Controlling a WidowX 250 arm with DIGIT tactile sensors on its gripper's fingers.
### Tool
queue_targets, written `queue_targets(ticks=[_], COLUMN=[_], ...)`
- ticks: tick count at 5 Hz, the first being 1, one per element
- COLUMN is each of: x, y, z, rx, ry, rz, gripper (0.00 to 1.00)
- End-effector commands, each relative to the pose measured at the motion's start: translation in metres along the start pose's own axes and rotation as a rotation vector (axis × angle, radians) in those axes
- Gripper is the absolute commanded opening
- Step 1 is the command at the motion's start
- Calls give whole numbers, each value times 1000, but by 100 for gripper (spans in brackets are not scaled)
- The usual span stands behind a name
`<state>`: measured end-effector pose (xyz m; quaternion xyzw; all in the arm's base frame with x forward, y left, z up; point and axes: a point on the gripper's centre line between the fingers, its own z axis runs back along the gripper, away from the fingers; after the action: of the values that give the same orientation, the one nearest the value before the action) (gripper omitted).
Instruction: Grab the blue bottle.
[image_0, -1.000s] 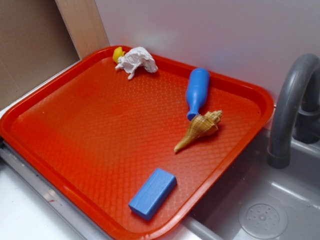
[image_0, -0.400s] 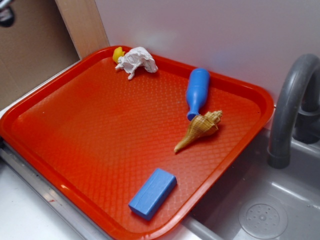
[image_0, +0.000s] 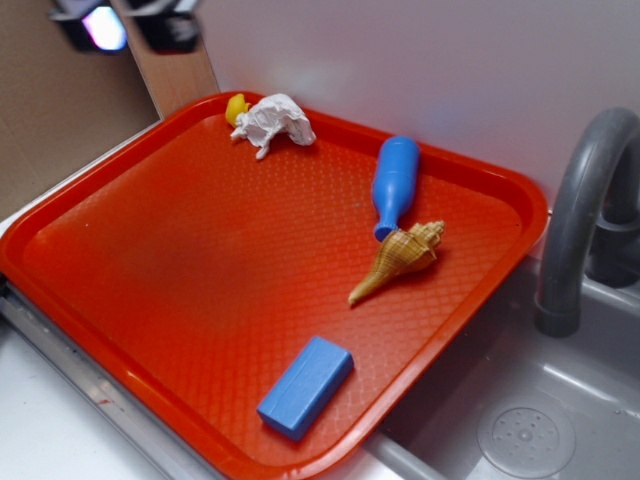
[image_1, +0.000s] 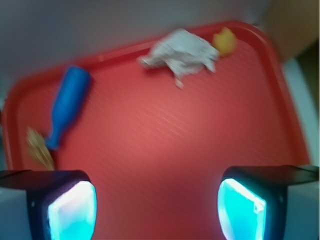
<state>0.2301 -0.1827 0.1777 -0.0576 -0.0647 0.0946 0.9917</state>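
Bottle lying on its side near the tray's far right rim, neck pointing at the shell and just about touching its wide end. Unmoved over the last second, like everything else on the tray: crumpled paper with a yellow bit at the far corner, blue block near the front edge, grey tap and sink off to the right.

Changed: gripper, absent a second ago and only a sliver at the top-left corner a moment later, now clearly in at the top left of the exterior view, blurred, high above the tray's far-left corner. Fingers spread wide in the wrist view, holding nothing, red tray showing between them.

Meaning for the task: approach only just begun, nothing grasped. Bottle well apart from the gripper, up and to the left in the wrist view. Probably needed: travel across toward the bottle, then descent over its body rather than the neck, keeping clear of the shell.
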Motion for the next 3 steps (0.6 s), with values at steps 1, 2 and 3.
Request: queue_targets(ticks=[1,2,3], x=[35,46,53], y=[-64,-80,-88], z=[-32,-69,-107], rx=[-84,-31,-20], ry=[-2,48,93], rz=[155,170,141], gripper=[100,100,100])
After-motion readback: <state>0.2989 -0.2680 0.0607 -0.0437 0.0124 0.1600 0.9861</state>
